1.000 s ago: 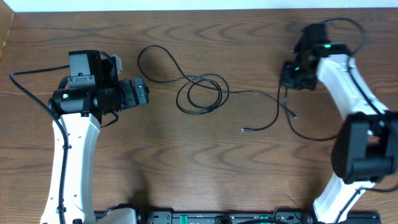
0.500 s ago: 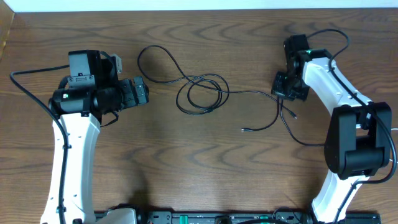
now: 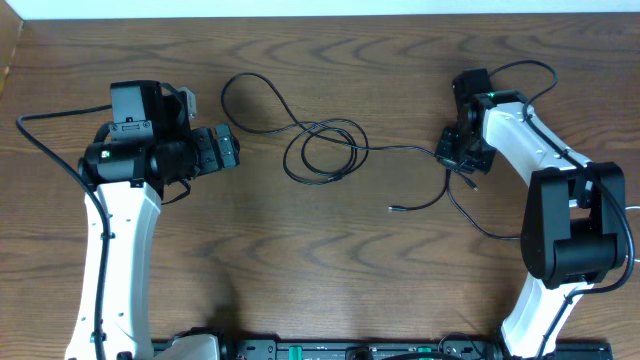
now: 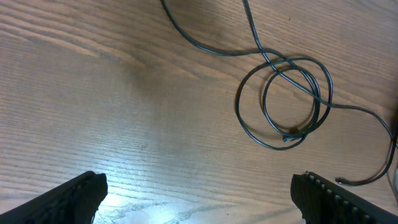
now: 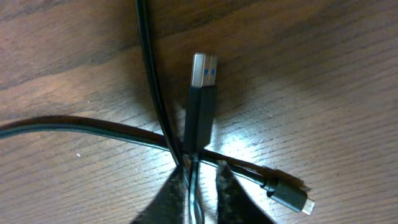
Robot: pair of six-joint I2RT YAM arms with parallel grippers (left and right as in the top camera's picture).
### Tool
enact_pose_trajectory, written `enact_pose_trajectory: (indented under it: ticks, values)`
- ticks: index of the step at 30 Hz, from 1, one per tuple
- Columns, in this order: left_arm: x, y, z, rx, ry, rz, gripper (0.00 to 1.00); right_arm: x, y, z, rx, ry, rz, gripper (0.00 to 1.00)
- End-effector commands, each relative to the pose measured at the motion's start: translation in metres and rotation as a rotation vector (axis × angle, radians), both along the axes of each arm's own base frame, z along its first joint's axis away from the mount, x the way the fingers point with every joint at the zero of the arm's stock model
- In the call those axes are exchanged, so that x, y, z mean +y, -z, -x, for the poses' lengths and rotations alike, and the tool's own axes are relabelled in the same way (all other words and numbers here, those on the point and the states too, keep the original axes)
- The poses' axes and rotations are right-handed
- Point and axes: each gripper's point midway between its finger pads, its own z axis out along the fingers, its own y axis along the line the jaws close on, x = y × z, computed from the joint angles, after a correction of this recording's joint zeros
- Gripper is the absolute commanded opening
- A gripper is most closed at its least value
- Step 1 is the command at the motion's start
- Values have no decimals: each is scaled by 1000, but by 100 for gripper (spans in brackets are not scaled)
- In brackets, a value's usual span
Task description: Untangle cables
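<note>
Brown wood-grain counter (image 3: 300,280) carries two black cables (image 5: 150,74), one loosely looped at centre, a USB plug (image 5: 202,118) by the right gripper (image 5: 200,193), whose jaws stand barely parted astride it, grip undeterminable; left gripper (image 4: 199,186) jaws gape wide, empty.

I can read no text, label, brand or number in any of my three feeds. The USB plug (image 5: 201,118) under the right wrist camera shows no marking, and any print on the left arm's black housing (image 3: 130,105) is too small to make out from overhead.
</note>
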Motion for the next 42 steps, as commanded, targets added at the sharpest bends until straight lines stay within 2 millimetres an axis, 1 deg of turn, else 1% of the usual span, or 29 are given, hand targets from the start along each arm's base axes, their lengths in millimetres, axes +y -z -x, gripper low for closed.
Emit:
enact_pose_trajectory:
  ticks: [1, 3, 12, 16, 20, 22, 25, 26, 29, 30, 33, 35, 39, 42]
  values:
    - [-1, -3, 3, -8, 5, 9, 100, 0, 6, 4, 14, -4, 18, 25]
    - [-1, -3, 3, -8, 5, 9, 100, 0, 7, 5, 18, -5, 18, 27]
    - [-1, -3, 3, -8, 5, 9, 100, 8, 20, 20, 51, 0, 7, 27]
    - [-1, -3, 3, -7, 4, 9, 100, 13, 25, 23, 49, 9, -2, 28]
    - [-1, -3, 4, -4, 5, 9, 100, 24, 32, 28, 52, -3, -51, 28]
    - [-1, -3, 3, -5, 5, 9, 100, 33, 35, 32, 63, -9, -98, 26]
    - [-1, -3, 4, -5, 5, 9, 100, 46, 38, 37, 75, -25, -153, 22]
    - [-1, -3, 4, -5, 5, 9, 100, 48, 38, 38, 75, -29, -157, 20]
    - [-1, -2, 4, -3, 4, 9, 100, 54, 38, 37, 66, -42, -167, 7]
    - [-1, -2, 4, -2, 5, 10, 100, 57, 38, 36, 62, -46, -179, 1]
    - [-1, -2, 5, 4, 5, 10, 100, 72, 34, 29, 27, -111, -259, 1]
    - [-2, -1, 6, 7, 4, 10, 100, 88, 28, 21, -23, -200, -341, 1]
    - [-2, -1, 6, 8, 4, 11, 100, 132, 2, 7, -163, -434, -591, 1]
    - [-2, -1, 7, 11, 4, 11, 100, 150, -16, -1, -242, -503, -705, 1]
